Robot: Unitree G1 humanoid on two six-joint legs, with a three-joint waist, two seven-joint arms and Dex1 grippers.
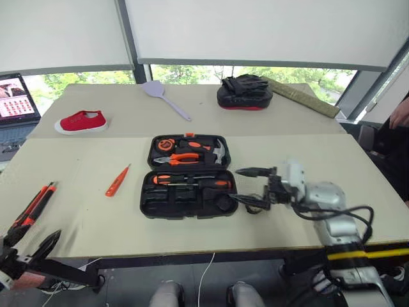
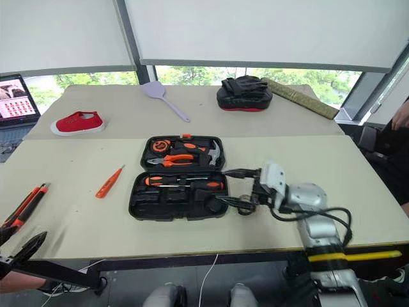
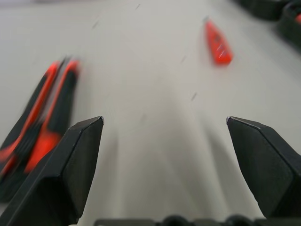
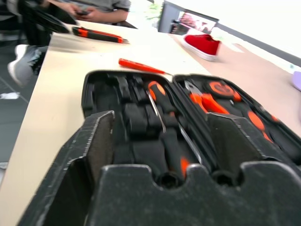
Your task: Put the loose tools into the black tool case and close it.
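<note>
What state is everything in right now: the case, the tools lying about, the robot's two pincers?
black tool case: open flat on the table, several tools seated in its slots.
orange screwdriver: loose on the table, left of the case.
orange-and-black handled tool: loose near the table's left edge.
left pincer: open, empty, near that tool.
right pincer: open, empty, at the case's right end.
laptop: lid up, screen lit.

Office-like test room; roller blinds [image 1: 255,29]; laptop [image 1: 16,102]; pushed-together tables [image 1: 358,173]

Red shoe [image 1: 80,121], spatula [image 1: 165,96], mitt [image 1: 244,93]
</note>
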